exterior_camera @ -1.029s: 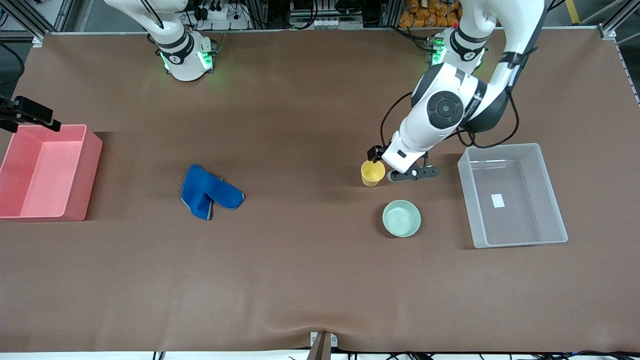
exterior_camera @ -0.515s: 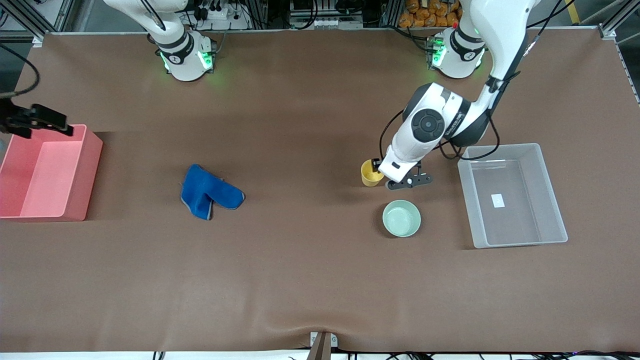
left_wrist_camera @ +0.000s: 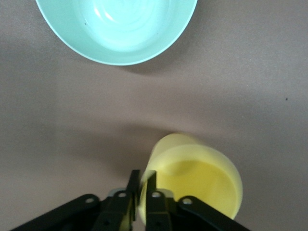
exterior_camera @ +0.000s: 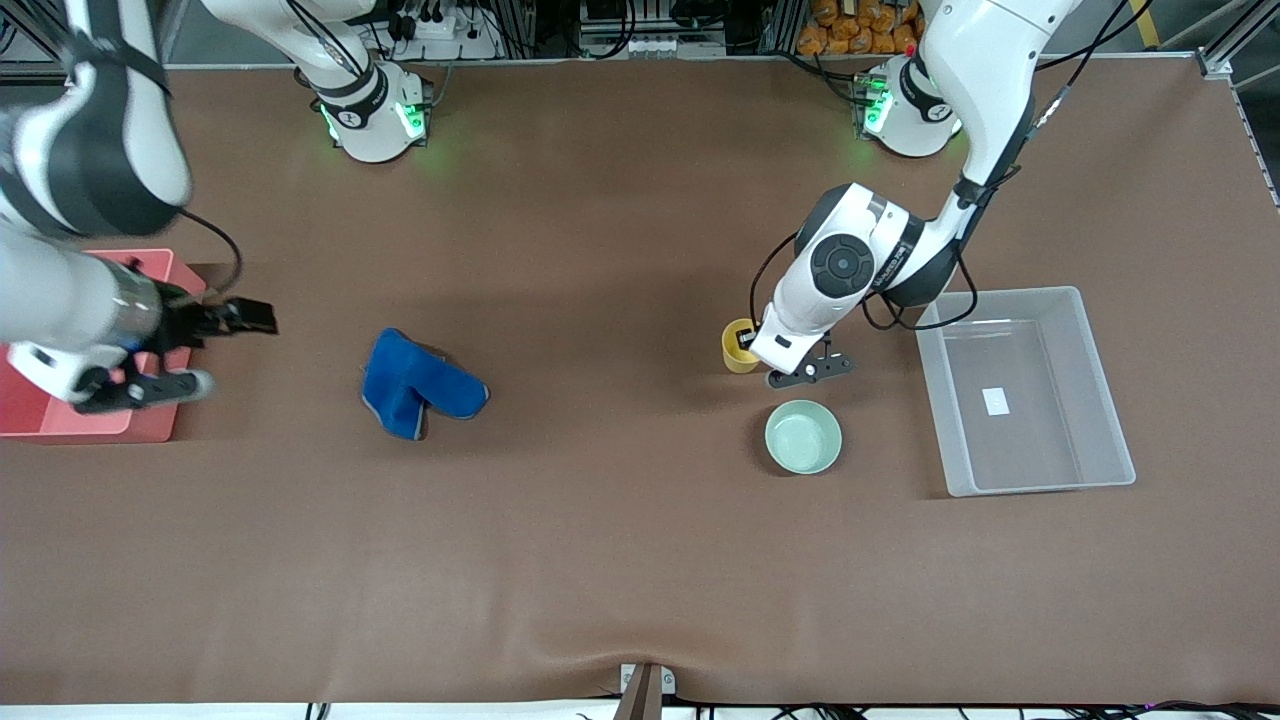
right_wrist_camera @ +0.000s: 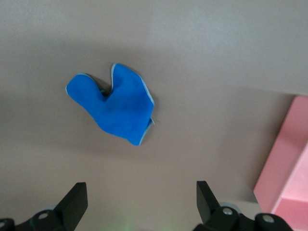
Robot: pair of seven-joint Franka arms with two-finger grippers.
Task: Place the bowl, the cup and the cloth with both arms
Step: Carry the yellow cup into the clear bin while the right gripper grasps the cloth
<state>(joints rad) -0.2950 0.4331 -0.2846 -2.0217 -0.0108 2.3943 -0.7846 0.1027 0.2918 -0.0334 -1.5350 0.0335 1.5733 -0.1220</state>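
The yellow cup (exterior_camera: pixel 733 350) stands upright on the table, with the pale mint bowl (exterior_camera: pixel 803 437) beside it, nearer the front camera. My left gripper (exterior_camera: pixel 755 350) is shut on the cup's rim. In the left wrist view one finger is inside the cup (left_wrist_camera: pixel 192 178) and one outside, where the left gripper (left_wrist_camera: pixel 143 185) pinches the wall; the bowl (left_wrist_camera: pixel 120 29) is empty. The blue cloth (exterior_camera: pixel 420 385) lies crumpled toward the right arm's end. My right gripper (exterior_camera: pixel 235 350) is open and empty between the pink bin and the cloth. The right wrist view shows the cloth (right_wrist_camera: pixel 115 106) ahead of the open right gripper (right_wrist_camera: pixel 142 197).
A pink bin (exterior_camera: pixel 170 275) sits at the right arm's end of the table, partly hidden by the right arm, and shows in the right wrist view (right_wrist_camera: pixel 288 183). A clear plastic bin (exterior_camera: pixel 1010 293) sits at the left arm's end, beside the bowl and cup.
The right arm has swung in from the table's end over the pink bin toward the cloth. The left gripper has come down and settled onto the cup's rim.
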